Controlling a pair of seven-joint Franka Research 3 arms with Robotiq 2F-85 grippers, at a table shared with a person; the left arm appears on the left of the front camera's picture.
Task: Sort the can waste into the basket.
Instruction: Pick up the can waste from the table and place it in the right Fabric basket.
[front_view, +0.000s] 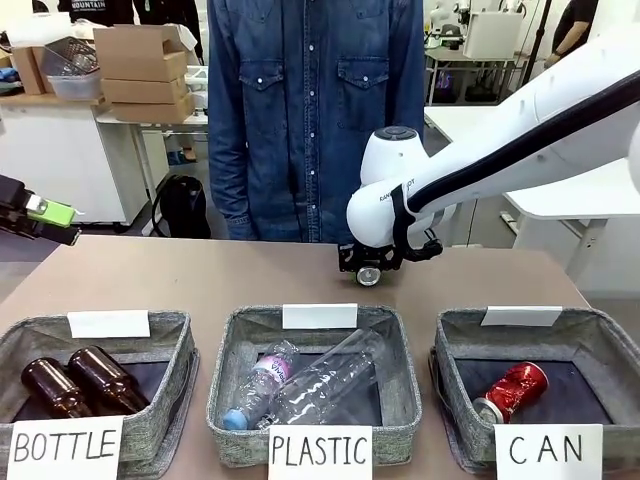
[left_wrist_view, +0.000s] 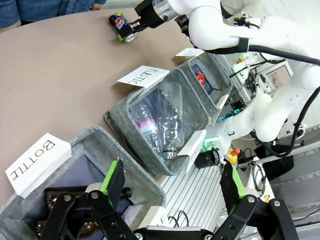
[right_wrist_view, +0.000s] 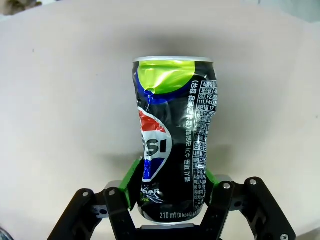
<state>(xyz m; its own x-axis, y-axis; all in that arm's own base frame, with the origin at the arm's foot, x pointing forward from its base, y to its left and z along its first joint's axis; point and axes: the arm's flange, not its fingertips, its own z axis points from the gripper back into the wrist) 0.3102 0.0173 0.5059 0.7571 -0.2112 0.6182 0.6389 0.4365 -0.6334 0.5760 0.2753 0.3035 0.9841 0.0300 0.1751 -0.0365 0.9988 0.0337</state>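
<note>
Right gripper (right_wrist_view: 170, 192) jaws pinching dark can (right_wrist_view: 172, 135) — long axis toward 12 o'clock; CAN basket (front_view: 455, 335) at 5 o'clock; left jaws spread.

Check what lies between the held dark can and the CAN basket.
Bare tabletop in the front view. The right gripper holds the dark can at the far side, and the CAN basket sits nearer, to the right.

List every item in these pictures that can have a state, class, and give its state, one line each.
Right hand: shut on the dark can.
Dark can: dented, gripped, on the table.
Left hand: open, holds nothing.
Red can: crumpled, lying in the CAN basket.
</note>
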